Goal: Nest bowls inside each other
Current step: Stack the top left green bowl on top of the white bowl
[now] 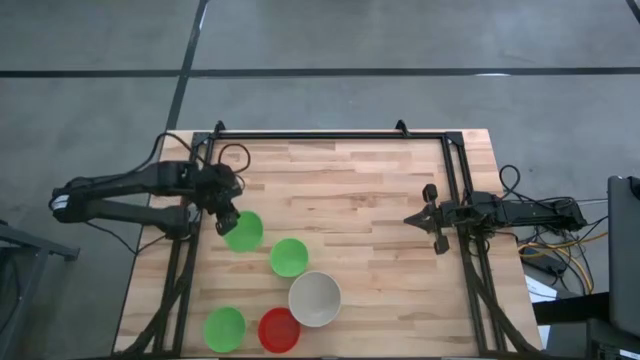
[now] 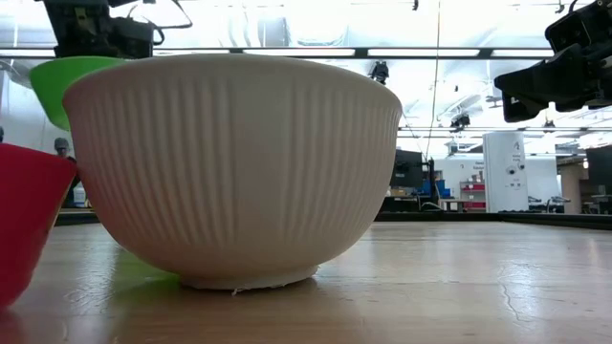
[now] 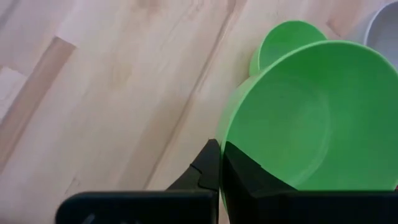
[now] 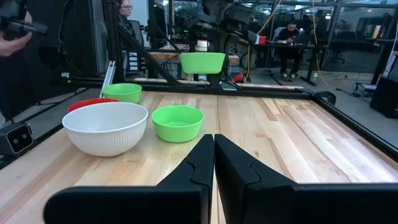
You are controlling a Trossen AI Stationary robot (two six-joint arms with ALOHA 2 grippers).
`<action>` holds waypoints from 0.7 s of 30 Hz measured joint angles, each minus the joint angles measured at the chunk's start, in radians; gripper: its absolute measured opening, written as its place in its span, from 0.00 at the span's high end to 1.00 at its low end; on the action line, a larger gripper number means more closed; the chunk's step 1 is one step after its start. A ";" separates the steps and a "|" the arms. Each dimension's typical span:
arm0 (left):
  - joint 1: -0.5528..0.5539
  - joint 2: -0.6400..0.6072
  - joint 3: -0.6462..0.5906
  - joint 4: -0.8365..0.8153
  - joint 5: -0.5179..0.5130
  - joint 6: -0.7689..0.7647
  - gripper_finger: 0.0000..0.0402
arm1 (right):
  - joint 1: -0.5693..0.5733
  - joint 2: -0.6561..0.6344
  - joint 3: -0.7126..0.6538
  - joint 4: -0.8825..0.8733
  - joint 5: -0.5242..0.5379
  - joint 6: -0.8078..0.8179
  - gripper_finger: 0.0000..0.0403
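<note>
My left gripper [image 1: 229, 222] is shut on a bright green bowl [image 1: 244, 231] at the table's left side. In the right wrist view this bowl [image 4: 202, 62] hangs well above the table. A second green bowl [image 1: 289, 257] sits on its base just right of it, and the white bowl [image 1: 315, 298] sits nearer the front. A red bowl [image 1: 279, 330] and a third green bowl [image 1: 224, 329] stand by the near edge. My right gripper [image 4: 213, 144] waits shut at the table's right side, touching nothing. My left gripper holds the green bowl by its rim [image 3: 219, 134], one finger outside the wall [image 3: 205, 169] and one inside the bowl [image 3: 252, 177]. The fingers come slanting down from the table's left. The bowl is lifted clear of the table, mouth up.
A black frame rail [image 1: 330, 134] runs along the table's far edge and down both sides. The table's middle and far part [image 1: 350, 190] is bare wood. Cables [image 1: 550, 250] lie beyond the right edge. People show in the room behind [image 4: 124, 9].
</note>
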 joint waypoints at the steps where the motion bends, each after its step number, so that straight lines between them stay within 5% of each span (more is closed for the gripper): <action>1: 0.000 0.000 0.006 0.000 -0.003 0.001 0.99 | 0.000 0.000 0.000 0.000 0.000 0.000 0.98; 21: 0.000 0.000 0.112 -0.024 -0.012 0.041 0.99 | 0.000 0.000 0.000 0.000 0.000 0.000 0.98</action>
